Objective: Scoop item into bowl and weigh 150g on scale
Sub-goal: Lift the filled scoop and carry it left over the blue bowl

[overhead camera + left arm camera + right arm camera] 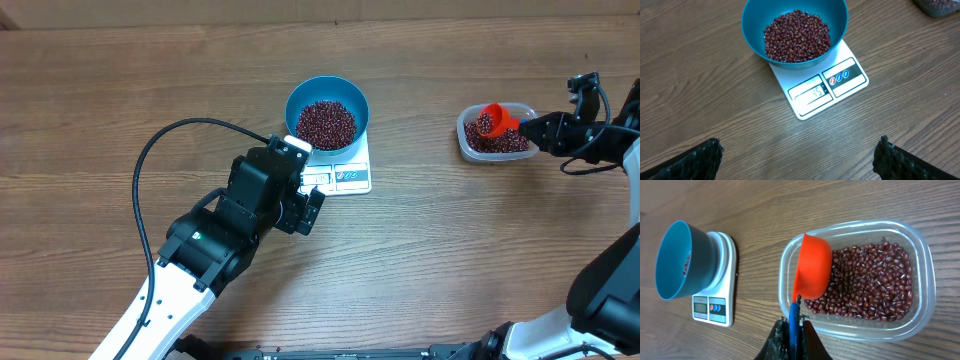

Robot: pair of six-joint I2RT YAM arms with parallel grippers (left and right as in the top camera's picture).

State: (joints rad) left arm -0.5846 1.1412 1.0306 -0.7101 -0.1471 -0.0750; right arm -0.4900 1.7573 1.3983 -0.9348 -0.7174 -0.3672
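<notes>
A bright blue bowl point(327, 113) point(794, 31) point(680, 260) stands on the small white scale point(345, 177) point(827, 87) point(717, 305), and a heap of dark red-brown beans point(326, 124) point(797, 37) lies in it. More beans point(870, 282) fill a clear tub point(494, 135) point(920, 280) at the right. My right gripper point(528, 128) point(794, 330) is shut on the blue handle of a red scoop point(494, 120) point(812, 272), whose cup hangs over the tub's left end. My left gripper point(300, 195) point(800, 155) is open near the scale's front, with only bare table between its fingers.
A black cable point(160, 150) loops over the table left of the left arm. Wooden tabletop point(450, 250) stretches between the scale and the tub. The right arm's body point(610, 290) stands at the right edge.
</notes>
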